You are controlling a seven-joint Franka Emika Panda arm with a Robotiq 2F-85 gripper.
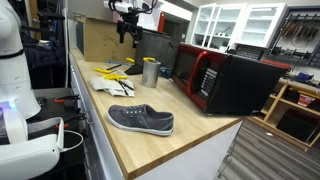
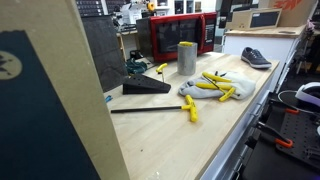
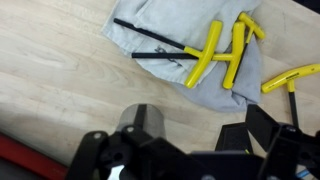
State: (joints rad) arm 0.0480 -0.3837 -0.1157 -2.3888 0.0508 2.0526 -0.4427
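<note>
My gripper hangs high above the far end of the wooden counter, its fingers apart and empty. In the wrist view its dark body fills the bottom edge. Below it stands a metal cup, also seen in both exterior views. Beyond the cup lies a grey cloth with several yellow T-handle hex keys on it. The gripper touches nothing.
A grey shoe lies near the counter's front end. A red and black microwave stands along one side. A black wedge, a loose hex key and a cardboard box are nearby.
</note>
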